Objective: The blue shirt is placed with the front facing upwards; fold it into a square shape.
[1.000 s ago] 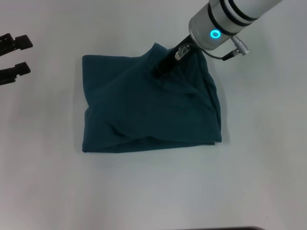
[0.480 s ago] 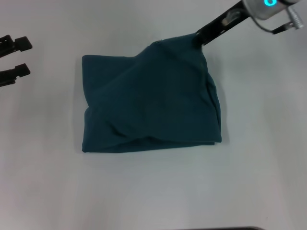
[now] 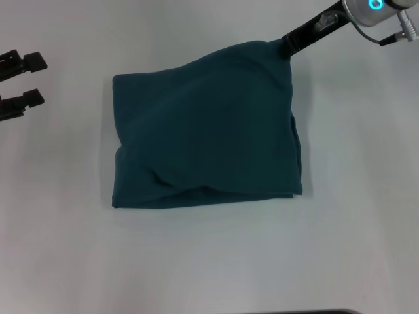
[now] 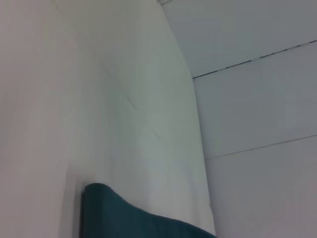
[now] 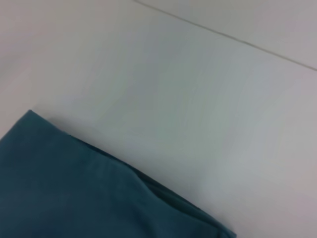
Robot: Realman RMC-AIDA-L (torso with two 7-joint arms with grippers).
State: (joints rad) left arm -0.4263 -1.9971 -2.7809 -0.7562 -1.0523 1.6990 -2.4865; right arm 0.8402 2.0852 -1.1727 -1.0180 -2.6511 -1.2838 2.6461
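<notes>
One corner of the blue shirt (image 3: 206, 137) sits pinched in the right gripper (image 3: 286, 44) — jaws closed, far right.

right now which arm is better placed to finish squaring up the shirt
Right. Its tool is at the shirt's far right corner, apparently gripping it and pulling it outward. The left tool sits off to the left, apart from the cloth.

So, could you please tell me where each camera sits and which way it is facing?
Head view: on the robot's head, looking down at the blue shirt on the white table; right gripper at its far right corner, left gripper parked far left.
Left wrist view: on the left arm, facing table and a shirt edge; no fingers visible.
Right wrist view: on the right arm, facing a shirt corner; no fingers visible.
Shared: the shirt.
</notes>
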